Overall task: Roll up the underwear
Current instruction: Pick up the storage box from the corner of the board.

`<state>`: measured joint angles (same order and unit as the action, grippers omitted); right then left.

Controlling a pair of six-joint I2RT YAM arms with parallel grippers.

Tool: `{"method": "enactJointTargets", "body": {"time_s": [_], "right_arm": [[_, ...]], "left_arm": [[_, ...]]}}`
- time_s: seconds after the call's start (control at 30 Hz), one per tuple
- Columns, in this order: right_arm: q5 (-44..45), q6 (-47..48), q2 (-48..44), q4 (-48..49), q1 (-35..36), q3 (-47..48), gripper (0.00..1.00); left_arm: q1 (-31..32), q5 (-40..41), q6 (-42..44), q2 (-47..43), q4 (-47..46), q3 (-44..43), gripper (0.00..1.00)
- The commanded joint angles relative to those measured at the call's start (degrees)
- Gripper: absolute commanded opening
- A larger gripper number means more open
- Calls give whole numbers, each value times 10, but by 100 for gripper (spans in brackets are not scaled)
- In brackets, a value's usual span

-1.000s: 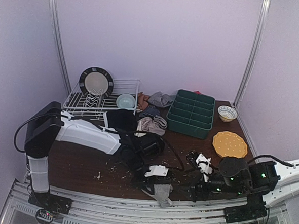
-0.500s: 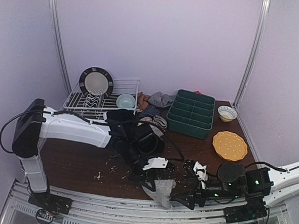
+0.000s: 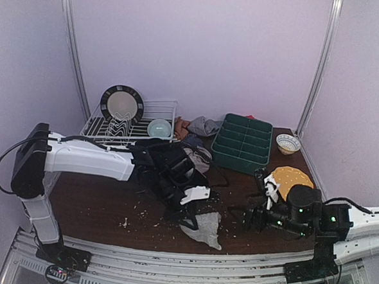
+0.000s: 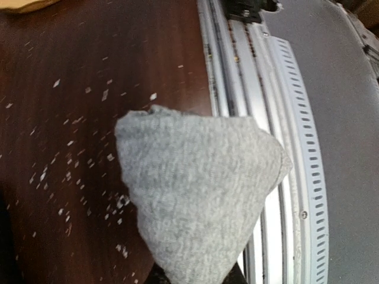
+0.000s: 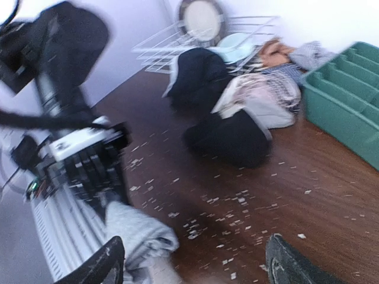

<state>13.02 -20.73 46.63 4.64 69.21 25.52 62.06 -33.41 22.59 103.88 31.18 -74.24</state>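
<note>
- Left gripper [image 3: 187, 211]: clamped on one corner of the grey underwear [image 4: 195, 195]. It hangs from my fingers as a crumpled triangle, over the table [image 4: 71, 71] on one side and the rail [image 4: 254, 118] at the near edge on the other. I cannot tell whether its low end touches down.
- Right gripper [image 5: 195, 254]: fingers wide apart with nothing between them, low over the table, just to the right of the grey piece.
- Beyond both grippers, toward the far side, the other underwear lies in a pile [image 5: 237, 112] of black, beige and striped pieces.
- Step, as I judge it: laying out the grey piece. No roll is begun.
- Next move: draw it clear of the rail onto bare wood and spread it flat. My right gripper then takes an edge to start the roll.
</note>
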Motion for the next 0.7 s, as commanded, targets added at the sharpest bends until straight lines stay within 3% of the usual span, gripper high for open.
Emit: {"method": "enactJointTargets", "body": {"time_s": [0.0,0.1,0.27,0.5,0.67], "right_arm": [[95,-63,33,-147,-107,78,78],[89,-78,125,-209,-210,166,77],[91,-76,281,-242,-309,292,77],[58,-96,431,-304,-421,429,74],[20,-97,488,-325,-475,458,67]], "left_arm": [[-22,105,-103,-102,-65,59,0],[-22,200,-159,-168,-94,107,0],[-23,316,-231,-237,-93,146,0],[-23,386,-291,-307,-122,222,0],[-23,390,-303,-348,-136,256,0]]}}
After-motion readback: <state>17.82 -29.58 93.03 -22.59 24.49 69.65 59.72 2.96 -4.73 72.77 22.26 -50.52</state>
